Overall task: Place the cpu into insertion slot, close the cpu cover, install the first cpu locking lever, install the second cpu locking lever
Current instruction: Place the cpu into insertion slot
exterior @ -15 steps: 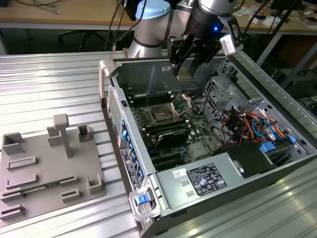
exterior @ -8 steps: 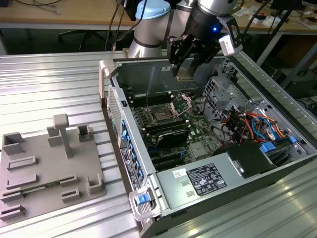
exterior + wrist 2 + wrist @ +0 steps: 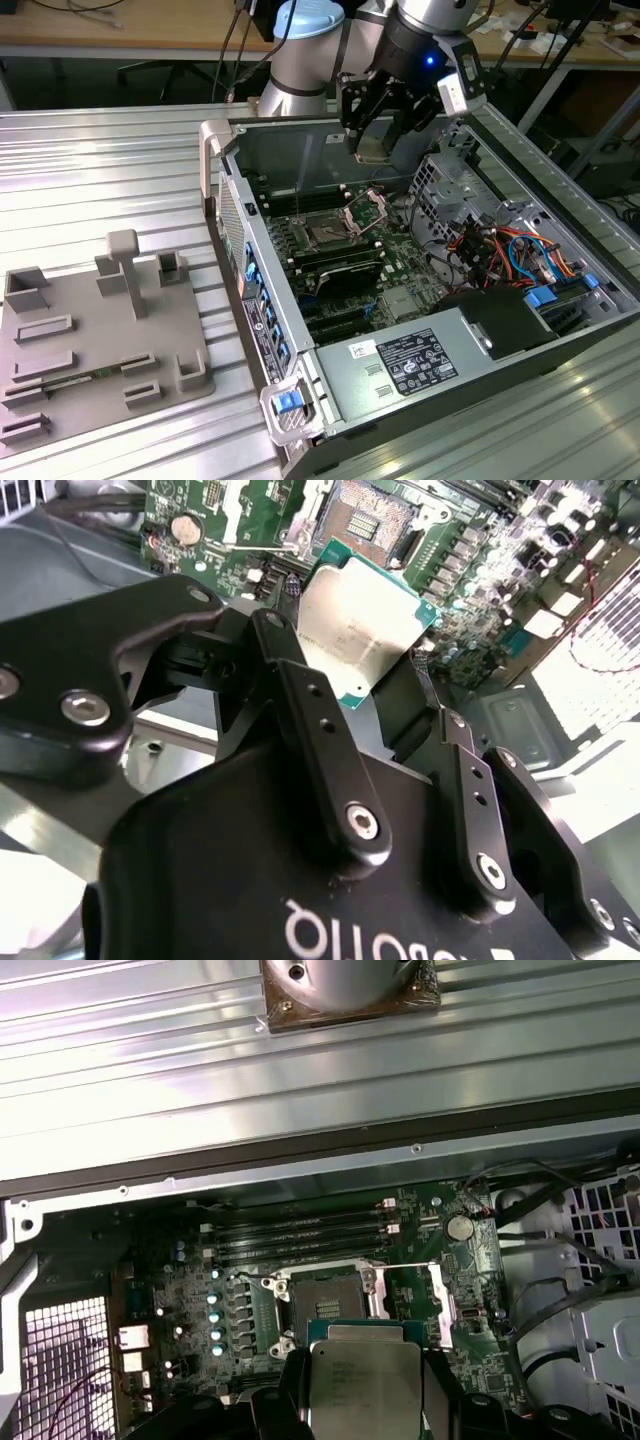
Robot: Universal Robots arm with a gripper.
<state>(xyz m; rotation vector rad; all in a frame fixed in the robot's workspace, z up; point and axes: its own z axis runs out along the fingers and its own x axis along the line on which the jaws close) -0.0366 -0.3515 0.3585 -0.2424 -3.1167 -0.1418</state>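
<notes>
My gripper hangs over the open computer case, shut on the cpu. The cpu is a flat square chip with a dull silver top, and the black fingers clamp two of its opposite edges. It is in the air, apart from the board. Below it lies the insertion slot, a dark square socket with a silver rim on the green board, uncovered. In both wrist views the slot sits just beyond the cpu. The cpu cover stands swung open beside the slot.
Long black memory slots run beside the socket. A drive cage, coloured cables and a power supply crowd the case at the exterior view's right. A grey parts fixture lies on the ribbed table at the left.
</notes>
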